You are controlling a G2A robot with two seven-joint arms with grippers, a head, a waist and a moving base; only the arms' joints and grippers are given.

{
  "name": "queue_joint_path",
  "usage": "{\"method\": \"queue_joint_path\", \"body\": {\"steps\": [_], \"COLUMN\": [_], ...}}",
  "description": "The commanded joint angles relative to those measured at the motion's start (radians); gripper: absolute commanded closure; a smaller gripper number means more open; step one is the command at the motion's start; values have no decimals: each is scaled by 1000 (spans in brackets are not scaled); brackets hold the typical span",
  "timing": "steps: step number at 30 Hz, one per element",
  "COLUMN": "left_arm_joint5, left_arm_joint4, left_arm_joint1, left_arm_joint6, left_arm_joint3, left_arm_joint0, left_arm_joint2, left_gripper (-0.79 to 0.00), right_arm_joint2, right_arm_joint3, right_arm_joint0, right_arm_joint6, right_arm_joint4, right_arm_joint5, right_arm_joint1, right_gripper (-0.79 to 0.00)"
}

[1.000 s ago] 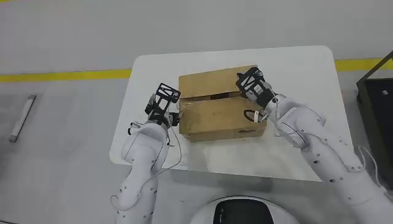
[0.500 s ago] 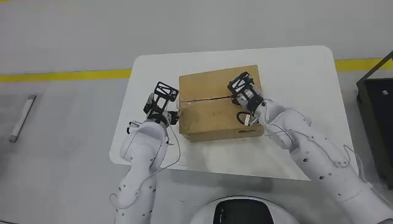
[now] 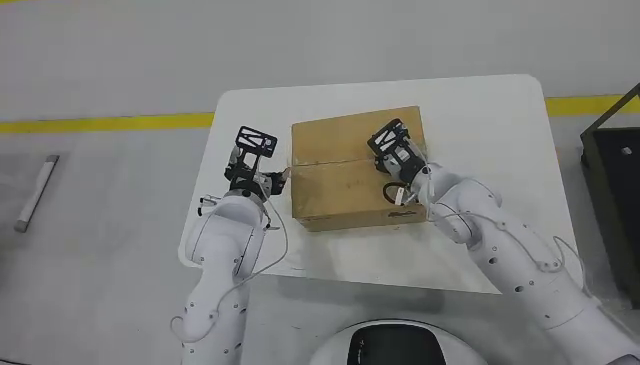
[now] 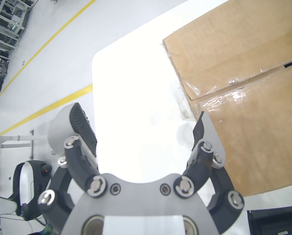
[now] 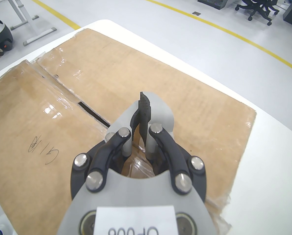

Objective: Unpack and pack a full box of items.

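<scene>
Jaws spread wide, left gripper (image 4: pixel 138 119) sits beside the taped brown cardboard box (image 4: pixel 246 74); right gripper (image 5: pixel 142 103), ribbed pads (image 5: pixel 146 110) pressed together, hovers over its closed flaps.

tan cardboard box (image 3: pixel 355 170) with glossy clear tape (image 4: pixel 224 97), on white table (image 3: pixel 480 115); grey floor (image 3: pixel 300 25) around the table, crossed by yellow lines (image 3: pixel 100 123).

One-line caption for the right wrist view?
Right tool, shut, above the flap seam of the closed cardboard box on the white table.
</scene>
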Motion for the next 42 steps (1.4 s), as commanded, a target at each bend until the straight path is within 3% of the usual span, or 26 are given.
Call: {"method": "queue_joint_path", "body": {"steps": [1,7,14,21,42], "left_arm_joint5": [0,16,12,34,72], "left_arm_joint4": [0,2,109,100,-30], "left_arm_joint1": [0,1,13,15,10], "left_arm_joint6": [0,32,142,201,322], "left_arm_joint3": [0,7,89,169,306], "left_arm_joint0": [0,12,43,67,-6], "left_arm_joint2": [0,-8,-18,-26,0], "left_gripper": [-785,-785,-785,-785,-785], "right_arm_joint2": [2,5,9,18,21], "right_arm_joint3": [2,7,8,3,2], "right_arm_joint0": [-2,-2,-5,-15,-16], "right_arm_joint6": [3,2,3,14,31], "right_arm_joint4": [14,8,2,12,-3], "right_arm_joint5": [-6,-8,-8,-5,-17], "right_arm_joint1": [-2,-6,-11,-15,-28], "right_gripper": [0,0,0,0,0]}}
